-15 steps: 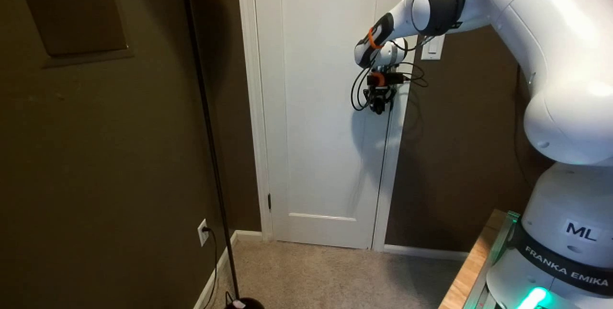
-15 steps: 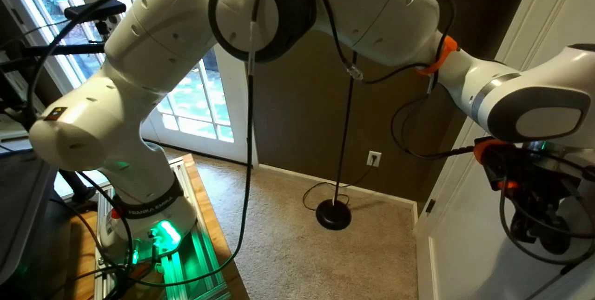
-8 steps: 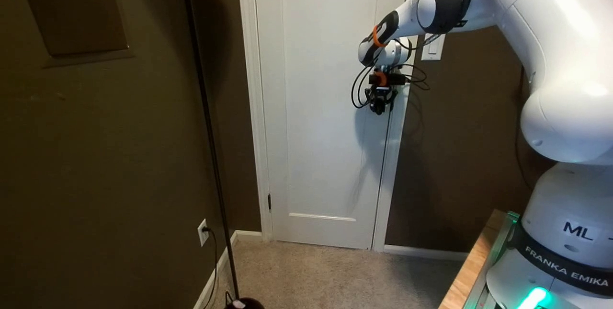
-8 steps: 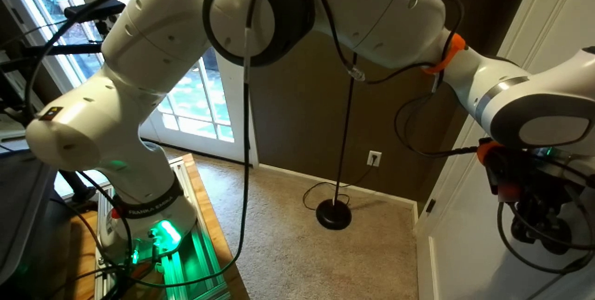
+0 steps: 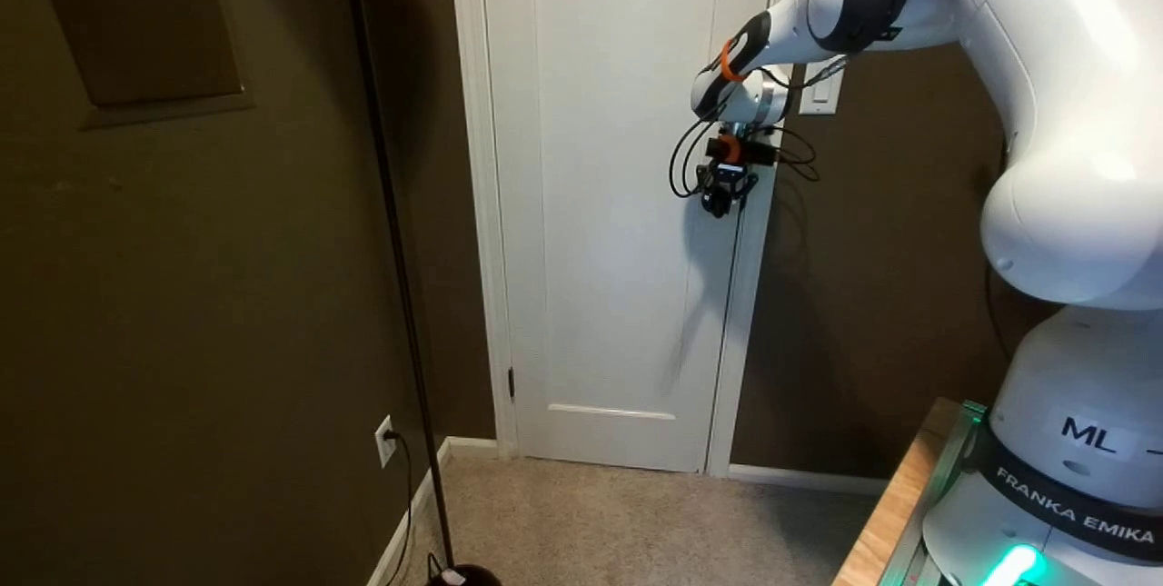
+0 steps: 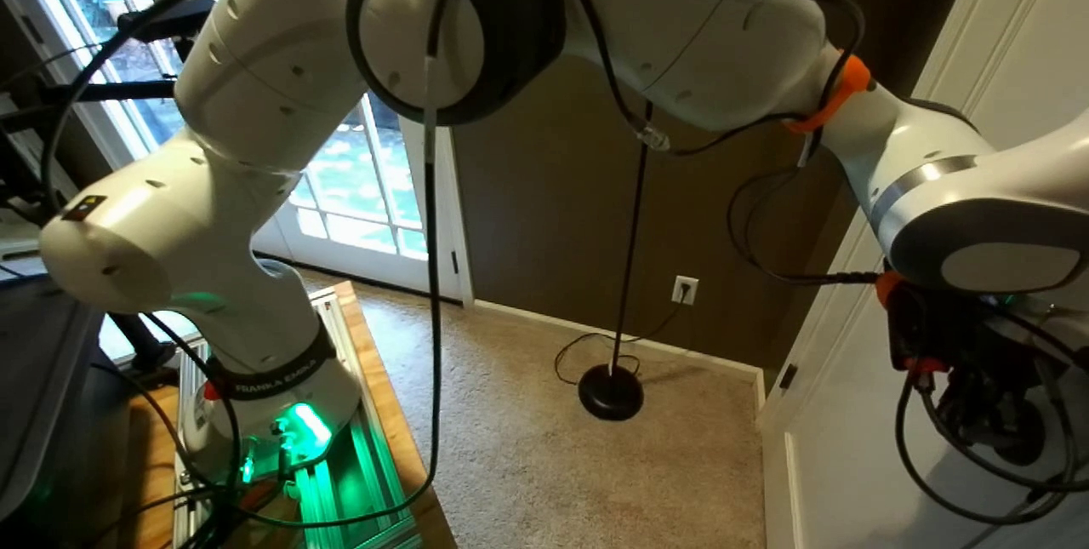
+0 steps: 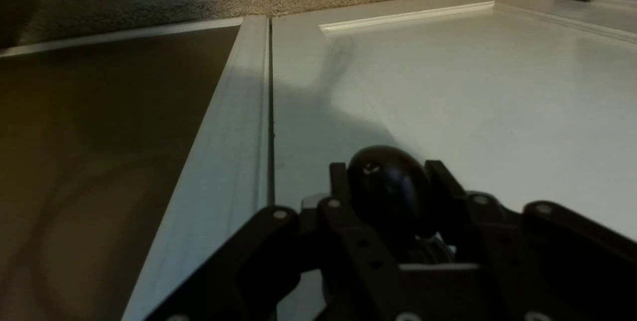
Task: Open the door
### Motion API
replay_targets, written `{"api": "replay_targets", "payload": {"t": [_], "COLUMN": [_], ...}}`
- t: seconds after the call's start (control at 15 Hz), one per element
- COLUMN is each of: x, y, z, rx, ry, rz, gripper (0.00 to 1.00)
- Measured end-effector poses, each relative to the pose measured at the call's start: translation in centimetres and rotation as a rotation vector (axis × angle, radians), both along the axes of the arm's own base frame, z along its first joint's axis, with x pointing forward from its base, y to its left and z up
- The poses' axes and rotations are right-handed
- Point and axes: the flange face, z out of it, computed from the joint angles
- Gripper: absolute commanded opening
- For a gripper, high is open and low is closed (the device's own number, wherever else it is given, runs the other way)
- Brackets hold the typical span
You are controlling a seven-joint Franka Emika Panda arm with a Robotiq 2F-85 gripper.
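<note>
The tall white door (image 5: pixel 609 232) stands in its white trim frame (image 5: pixel 479 168), with a thin dark line along the knob-side edge. It also shows at the right of an exterior view (image 6: pixel 838 481) and in the wrist view (image 7: pixel 527 107). Its dark round knob (image 7: pixel 385 181) sits between my gripper's fingers in the wrist view. My gripper (image 7: pixel 388 174) has one finger on each side of the knob and looks shut on it. The gripper also shows at the door's knob-side edge in both exterior views (image 5: pixel 722 195) (image 6: pixel 991 426); the knob is hard to make out there.
A floor lamp pole (image 5: pixel 391 204) with a round black base (image 6: pixel 611 392) stands by the brown wall. A light switch (image 5: pixel 820 91) is beside the frame. Cables (image 6: pixel 910 455) loop around the wrist. The arm base sits on a wooden table (image 5: pixel 895 504). A glass-paned door (image 6: pixel 366 183) is behind.
In an exterior view the wrist and forearm have shifted right and tilted, while the gripper's tips stay at about the same place on the door. The door has not visibly moved.
</note>
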Motion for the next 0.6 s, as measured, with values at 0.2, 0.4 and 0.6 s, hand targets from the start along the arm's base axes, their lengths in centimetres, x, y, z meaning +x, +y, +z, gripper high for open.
{"api": "replay_targets", "payload": {"t": [0.2, 0.4, 0.6], "x": [-0.6, -1.3, -1.9], "y": [0.2, 0.5, 0.4], "z": [-0.2, -0.4, -0.6], "rx": [-0.003, -0.014, 0.004], "ry": [-0.044, -0.094, -0.133], "rz": [-0.03, -0.064, -0.088], "gripper": [0.16, 0.16, 0.16]}}
